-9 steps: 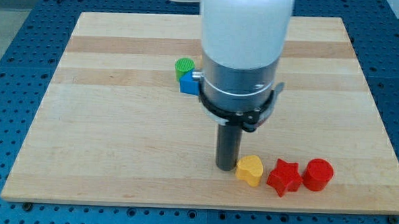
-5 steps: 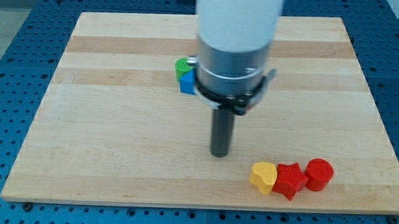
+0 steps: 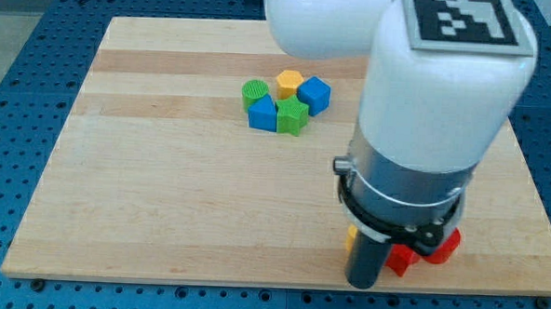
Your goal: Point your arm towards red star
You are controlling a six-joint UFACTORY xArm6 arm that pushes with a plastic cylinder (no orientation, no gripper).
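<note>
The red star (image 3: pixel 402 260) lies near the board's bottom edge at the view's right, partly hidden by my arm's end. My tip (image 3: pixel 362 283) rests on the board just left of and below the star, close to touching it. A yellow heart block (image 3: pixel 350 238) shows only as a sliver left of the rod. A red round block (image 3: pixel 443 247) sits right of the star, partly hidden by the arm.
A cluster stands at the view's upper middle: a green round block (image 3: pixel 255 92), a blue block (image 3: pixel 263 114), a green block (image 3: pixel 292 117), a yellow block (image 3: pixel 289 82) and a blue block (image 3: pixel 314 95). The wooden board's bottom edge (image 3: pixel 205 274) is close to my tip.
My arm moved right and toward the view's bottom, from the board's middle to the three blocks. The upper cluster, partly hidden before, now shows in full. The yellow heart shifted right earlier.
</note>
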